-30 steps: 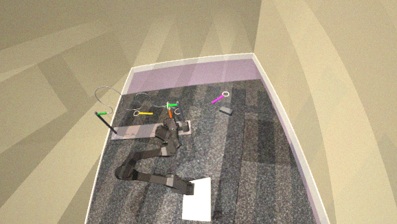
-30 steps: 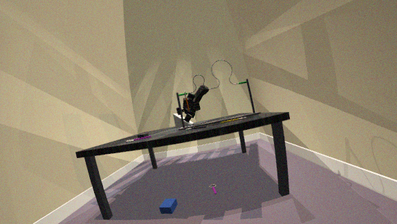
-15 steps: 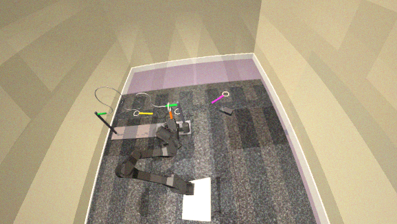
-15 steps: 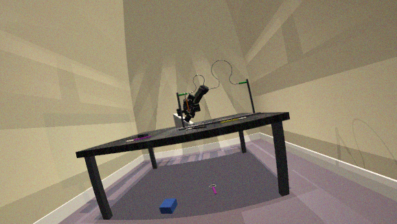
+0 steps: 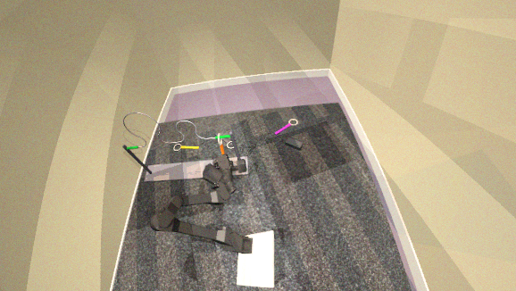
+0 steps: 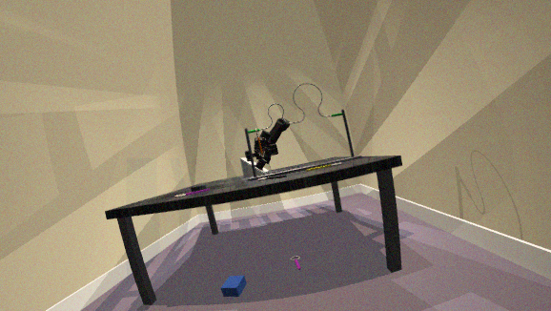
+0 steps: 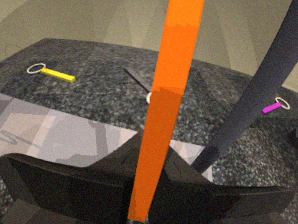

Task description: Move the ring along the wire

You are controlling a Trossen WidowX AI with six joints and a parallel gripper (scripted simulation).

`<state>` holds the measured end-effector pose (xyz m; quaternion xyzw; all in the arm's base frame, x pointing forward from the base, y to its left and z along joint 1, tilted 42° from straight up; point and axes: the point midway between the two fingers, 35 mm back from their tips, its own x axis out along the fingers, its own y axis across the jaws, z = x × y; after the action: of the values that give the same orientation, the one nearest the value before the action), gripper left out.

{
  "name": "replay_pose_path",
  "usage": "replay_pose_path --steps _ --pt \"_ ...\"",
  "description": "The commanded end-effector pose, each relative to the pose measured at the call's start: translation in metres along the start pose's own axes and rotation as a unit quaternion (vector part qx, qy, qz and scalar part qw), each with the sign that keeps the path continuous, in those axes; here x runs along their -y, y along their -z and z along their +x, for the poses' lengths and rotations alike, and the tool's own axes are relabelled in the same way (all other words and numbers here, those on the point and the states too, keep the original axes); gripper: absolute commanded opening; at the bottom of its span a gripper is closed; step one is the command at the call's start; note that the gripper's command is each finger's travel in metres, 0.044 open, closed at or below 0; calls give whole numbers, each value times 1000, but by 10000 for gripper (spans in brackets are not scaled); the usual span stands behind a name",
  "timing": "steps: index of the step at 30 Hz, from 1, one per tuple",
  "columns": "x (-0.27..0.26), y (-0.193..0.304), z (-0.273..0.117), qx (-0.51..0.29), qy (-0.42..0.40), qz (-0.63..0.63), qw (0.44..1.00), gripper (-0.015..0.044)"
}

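The orange handle (image 5: 222,149) (image 6: 260,145) (image 7: 174,55) stands between my fingers, its ring (image 5: 220,139) above it. My gripper (image 5: 222,156) (image 7: 147,135) is shut on the handle. The ring is around the inner part of the green section (image 5: 224,137) (image 6: 253,131) by the near post (image 6: 251,155) (image 7: 250,95). The thin grey wire (image 5: 123,120) (image 6: 307,84) runs in loops to the other green section (image 5: 132,147) (image 6: 336,114) at the far post (image 5: 139,161) (image 6: 348,135). The ring is outside the wrist view; its exact clearance from the grey wire is too small to tell.
A yellow wand (image 5: 189,147) (image 7: 59,74) and a magenta wand (image 5: 284,128) (image 7: 271,107) lie on the table. A dark wand with a pale ring (image 5: 230,145) lies near the near post. A dark block (image 5: 294,143) lies by the magenta wand. The posts stand on a pale base (image 5: 178,170).
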<state>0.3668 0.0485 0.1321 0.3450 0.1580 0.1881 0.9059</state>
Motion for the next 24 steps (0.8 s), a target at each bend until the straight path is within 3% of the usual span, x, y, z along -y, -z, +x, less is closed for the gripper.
replay_pose_path --steps 1,5,24 --pt "0 0 0 0 0 0 1000 60" --pt "0 0 -2 0 0 0 1000 160" --pt "1 1 -50 -1 3 2 1000 160"
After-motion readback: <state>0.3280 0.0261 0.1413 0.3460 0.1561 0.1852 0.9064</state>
